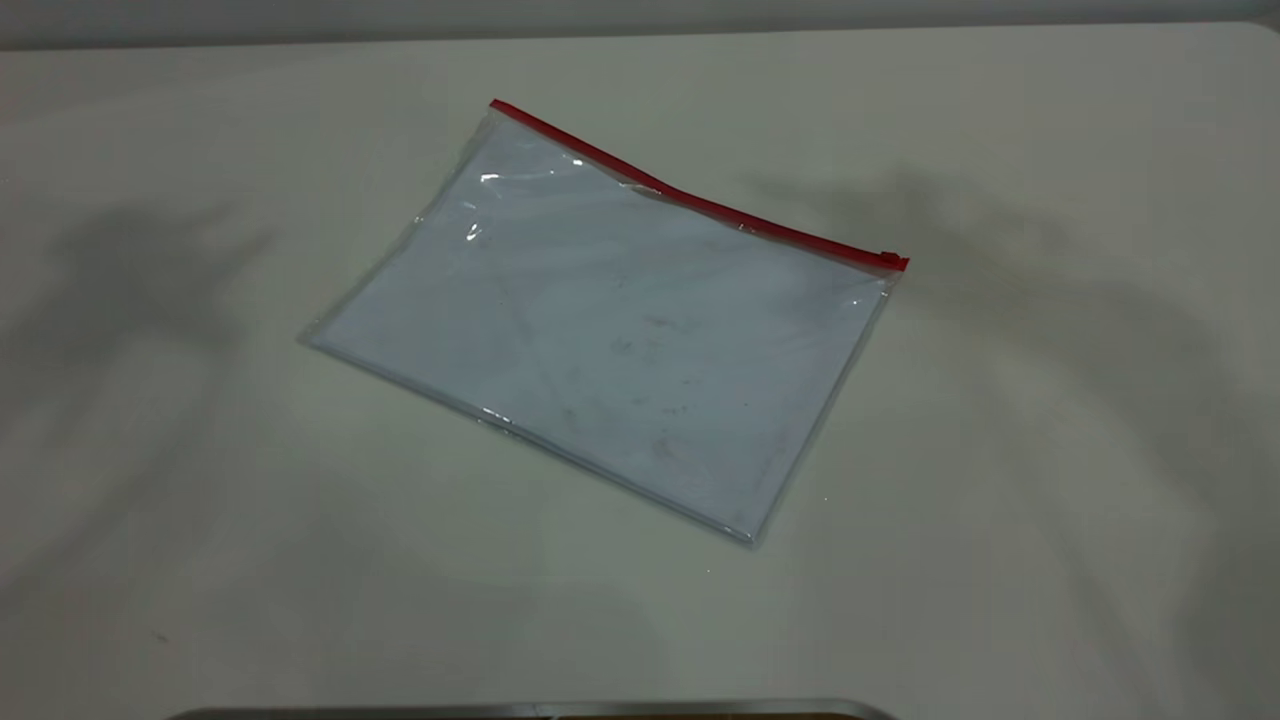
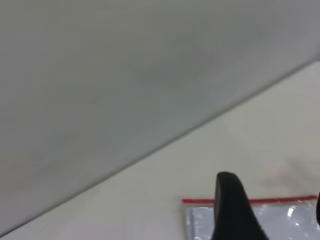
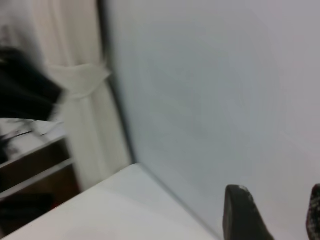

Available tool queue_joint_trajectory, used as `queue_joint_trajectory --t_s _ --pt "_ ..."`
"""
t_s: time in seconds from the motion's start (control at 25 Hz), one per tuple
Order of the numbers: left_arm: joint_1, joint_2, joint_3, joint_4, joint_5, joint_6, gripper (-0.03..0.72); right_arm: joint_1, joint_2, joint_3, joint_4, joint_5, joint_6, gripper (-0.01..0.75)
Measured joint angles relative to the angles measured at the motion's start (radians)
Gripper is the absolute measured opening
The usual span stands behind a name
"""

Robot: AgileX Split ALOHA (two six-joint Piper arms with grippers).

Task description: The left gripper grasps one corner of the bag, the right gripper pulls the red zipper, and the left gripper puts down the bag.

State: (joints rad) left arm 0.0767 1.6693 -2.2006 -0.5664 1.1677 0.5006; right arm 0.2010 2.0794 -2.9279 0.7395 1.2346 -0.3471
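The bag [image 1: 600,330] lies flat on the table, clear and bluish-white. The red zipper [image 1: 700,200] runs along its far long edge, with the slider tab [image 1: 890,260] at the right end. Neither gripper shows in the exterior view. In the left wrist view the left gripper [image 2: 274,212] is open and empty, with one black finger [image 2: 232,210] in front of the bag [image 2: 285,222]. The bag's corner [image 2: 186,202], where the red zipper [image 2: 280,200] ends, lies beyond it. In the right wrist view the right gripper [image 3: 279,215] is open, empty and faces the wall.
The white table [image 1: 1000,500] spreads wide around the bag. A grey metal edge [image 1: 540,710] lies at the near side. A grey wall [image 2: 125,75] stands behind the table. A curtain [image 3: 85,100] and shelves [image 3: 30,165] stand beyond the table's end.
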Motion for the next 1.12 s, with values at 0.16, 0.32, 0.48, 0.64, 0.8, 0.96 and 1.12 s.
queue_joint_trajectory --t_s 0.16,0.32,0.48,0.64,0.8,0.96,1.12 --pt "0.0 -0.105 0.003 0.09 0.0 -0.072 0.449 0.0 -0.095 0.036 -0.144 0.0 0.043 0.357" --pt "0.0 -0.225 0.11 0.16 0.0 -0.105 0.417 0.0 -0.232 0.21 -0.284 0.0 0.075 0.357" --pt "0.0 -0.366 0.358 0.203 0.0 -0.112 0.401 0.0 -0.396 0.5 -0.401 0.0 0.086 0.357" --pt "0.0 -0.483 0.643 0.216 0.001 -0.123 0.401 0.0 -0.57 0.845 -0.465 0.0 0.092 0.357" --pt "0.0 -0.606 0.935 0.224 0.001 -0.143 0.401 0.0 -0.704 1.217 -0.501 0.0 0.119 0.357" --pt "0.0 -0.757 1.187 0.245 0.001 -0.15 0.401 0.0 -0.79 1.568 -0.527 0.0 0.145 0.357" --pt "0.0 -0.915 1.392 0.293 0.001 -0.189 0.401 0.0 -0.876 1.851 -0.547 0.0 0.152 0.357"
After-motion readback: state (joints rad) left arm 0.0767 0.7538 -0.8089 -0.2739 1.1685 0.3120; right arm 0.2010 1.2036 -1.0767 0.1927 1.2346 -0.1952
